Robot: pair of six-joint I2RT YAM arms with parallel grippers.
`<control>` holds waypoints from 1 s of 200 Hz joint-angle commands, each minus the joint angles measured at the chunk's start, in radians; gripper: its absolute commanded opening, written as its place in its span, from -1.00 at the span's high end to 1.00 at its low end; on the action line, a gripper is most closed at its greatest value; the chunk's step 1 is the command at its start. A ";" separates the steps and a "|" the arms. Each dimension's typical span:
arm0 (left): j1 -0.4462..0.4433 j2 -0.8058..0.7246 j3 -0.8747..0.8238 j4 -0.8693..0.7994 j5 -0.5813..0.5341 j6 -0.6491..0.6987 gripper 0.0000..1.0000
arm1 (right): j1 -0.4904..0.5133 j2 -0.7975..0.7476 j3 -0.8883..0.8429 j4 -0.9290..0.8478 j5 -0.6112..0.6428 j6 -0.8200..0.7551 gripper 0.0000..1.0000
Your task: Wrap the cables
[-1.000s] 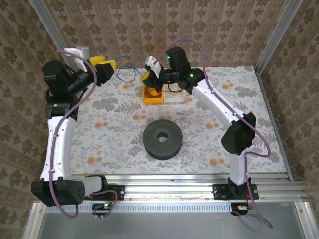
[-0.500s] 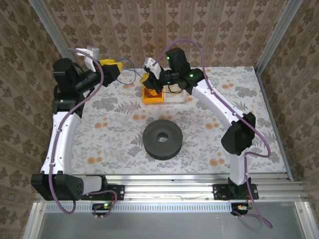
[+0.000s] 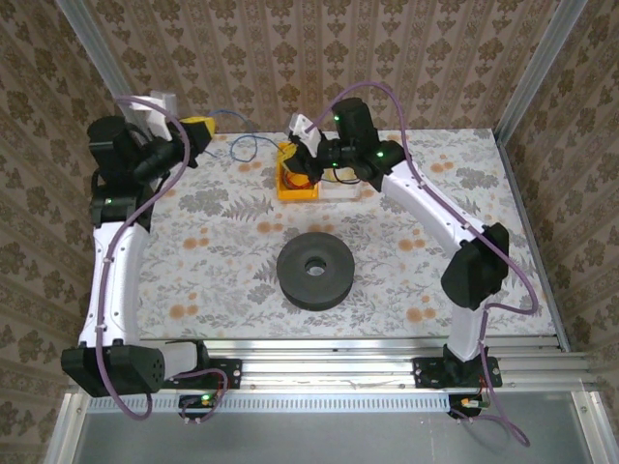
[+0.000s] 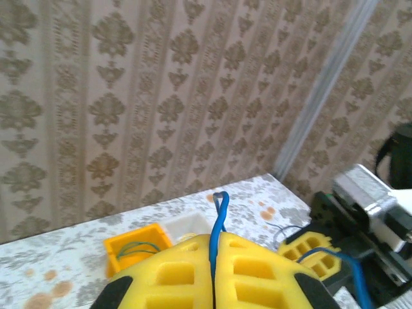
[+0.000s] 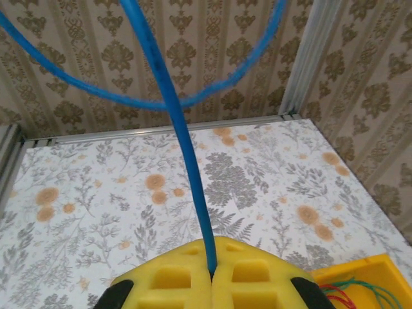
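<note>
Where patterned walls [image 3: 290,58] enclose a floral tabletop [image 3: 222,251], both jaws clamped on blue cable [image 4: 219,215]

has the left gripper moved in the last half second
Yes. In the top view the left gripper has pulled back leftward, away from the orange bin, and is now shut on the blue cable.

**Cropped Fingers, Pinched Cable**

In the right wrist view the right gripper [image 5: 212,254] is cut off by the lower edge. The blue cable [image 5: 181,138] is hidden where it is pinched between the fingers and is cropped above them. To that gripper's right, the orange bin [image 5: 370,270] is clipped by the corner. The left gripper [image 4: 214,241] is likewise cut off below.
</note>
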State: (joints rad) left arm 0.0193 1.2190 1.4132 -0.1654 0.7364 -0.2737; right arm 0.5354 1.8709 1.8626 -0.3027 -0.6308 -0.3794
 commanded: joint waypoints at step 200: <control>0.515 -0.185 0.098 0.096 -0.100 -0.219 1.00 | -0.094 0.108 -0.205 0.300 0.381 -0.032 1.00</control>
State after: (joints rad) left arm 0.4767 1.0534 1.4242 -0.1741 0.7155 -0.4610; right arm 0.4713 1.9129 1.6169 0.0685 -0.3874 -0.3958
